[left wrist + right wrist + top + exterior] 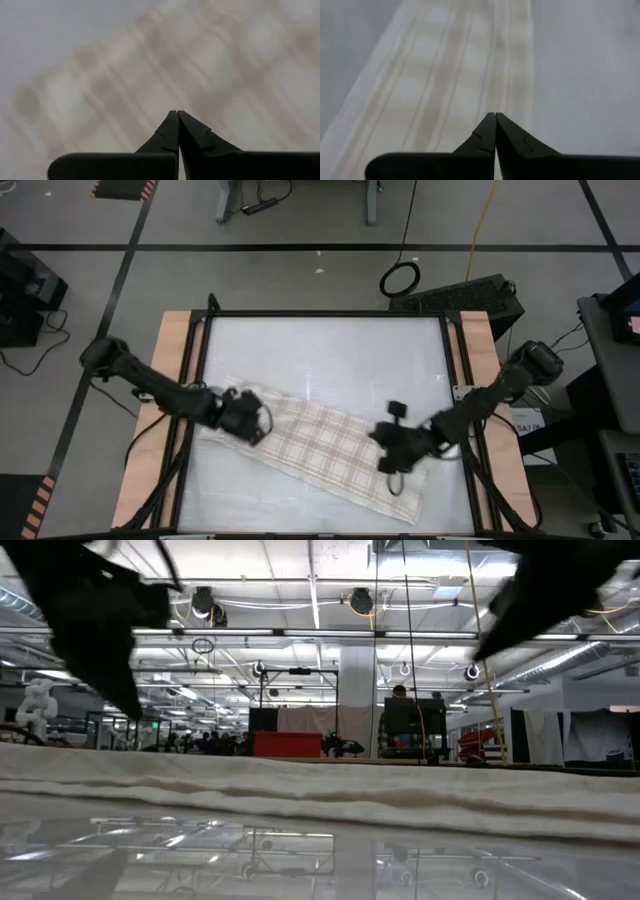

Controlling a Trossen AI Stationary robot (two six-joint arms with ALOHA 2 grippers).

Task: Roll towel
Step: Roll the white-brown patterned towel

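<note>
**A:** Start with the table (320,340). You have a pale, glossy top, and the towel (330,450) lies across its near half as a long flat band, running diagonally from the left side toward the near right corner. It looks folded lengthwise but not rolled at all, so I judge the roll has not begun

**B:** And the arms?

**A:** You have one at each end. The left gripper (262,423) sits over the towel's left end, the right gripper (388,463) over the cloth near its right end. Both wrist views show the fingers pressed together, tip to tip, with plaid fabric beyond them and nothing pinched between

**B:** So what makes the step go well?

**A:** Pick one short end and work from there. You will likely need to part the fingers before you can catch the edge, since the cloth is thin and lies flush on a slick surface. Turn the edge over squarely across the band's width; a skewed first turn probably makes a cone

**B:** Any risk?

**A:** The towel may slide rather than curl, so pin the far end with your other gripper
</note>
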